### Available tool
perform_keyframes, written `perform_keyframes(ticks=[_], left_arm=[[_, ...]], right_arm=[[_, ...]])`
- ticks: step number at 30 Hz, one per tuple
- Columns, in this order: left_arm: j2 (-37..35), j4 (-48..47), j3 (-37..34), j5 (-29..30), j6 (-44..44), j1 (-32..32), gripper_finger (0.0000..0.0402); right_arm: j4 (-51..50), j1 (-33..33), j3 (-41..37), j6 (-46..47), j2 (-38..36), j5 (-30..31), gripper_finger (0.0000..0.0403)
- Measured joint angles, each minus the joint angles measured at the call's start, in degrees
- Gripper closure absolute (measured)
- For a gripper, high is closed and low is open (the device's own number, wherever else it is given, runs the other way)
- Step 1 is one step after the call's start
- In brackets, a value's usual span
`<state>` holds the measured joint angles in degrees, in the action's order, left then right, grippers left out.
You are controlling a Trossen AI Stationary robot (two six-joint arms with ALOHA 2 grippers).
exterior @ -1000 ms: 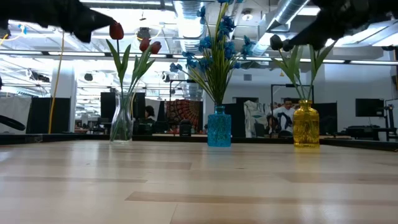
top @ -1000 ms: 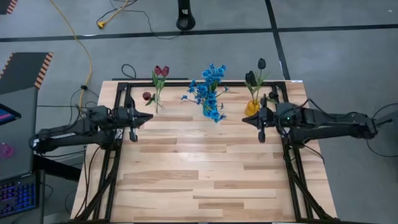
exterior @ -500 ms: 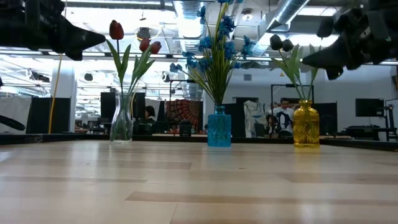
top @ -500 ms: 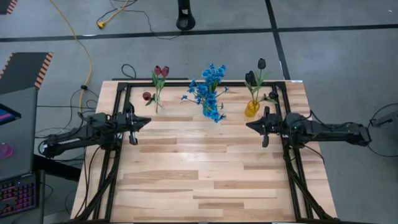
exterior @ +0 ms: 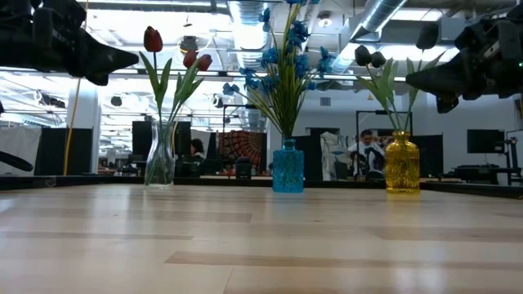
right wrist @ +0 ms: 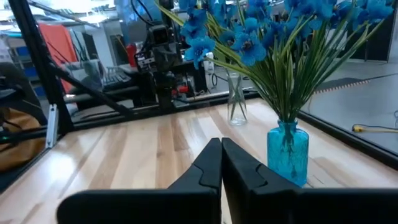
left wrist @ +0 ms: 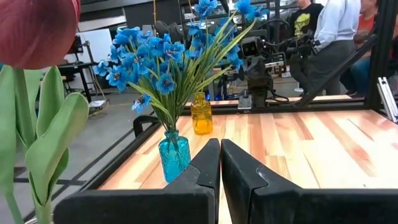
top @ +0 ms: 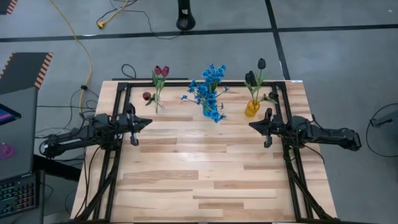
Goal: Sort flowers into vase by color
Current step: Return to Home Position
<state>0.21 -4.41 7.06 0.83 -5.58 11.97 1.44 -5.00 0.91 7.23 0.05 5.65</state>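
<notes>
Three vases stand along the table's far edge. A clear glass vase (exterior: 159, 163) holds the dark red tulip buds (top: 161, 72). A blue vase (exterior: 288, 167) carries the bright blue blossoms (top: 210, 87). A yellow vase (exterior: 401, 163) holds the near-black tulip buds (top: 255, 71). My left gripper (top: 148, 121) hovers shut above the table's left side, near the clear vase. My right gripper (top: 251, 125) hovers shut on the right side, just near of the yellow vase. Neither holds anything.
Bare wood planks (top: 205, 174) fill the middle and near part of the table. A black frame (top: 124, 87) runs along the far and side edges. People (exterior: 372, 155) and equipment show in the room behind.
My right arm has drawn back toward the table's right edge and slightly toward the near edge, sinking lower, away from the yellow vase. My left arm has pulled back a little toward the left edge and dropped slightly. The flowers and vases have stayed put.
</notes>
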Motion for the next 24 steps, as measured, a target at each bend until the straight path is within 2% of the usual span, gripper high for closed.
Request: perform_keyframes(ticks=[9,24], left_arm=[[0.00,9.71,-6.38,0.13,-0.78,0.00,0.0401],[0.09,6.25,-6.52,0.90,-6.75,0.00,0.0401]], right_arm=[[-0.59,-0.06,0.04,-1.10,0.27,0.23,0.0371],[-0.87,-0.02,0.01,-1.71,0.29,0.24,0.0367]])
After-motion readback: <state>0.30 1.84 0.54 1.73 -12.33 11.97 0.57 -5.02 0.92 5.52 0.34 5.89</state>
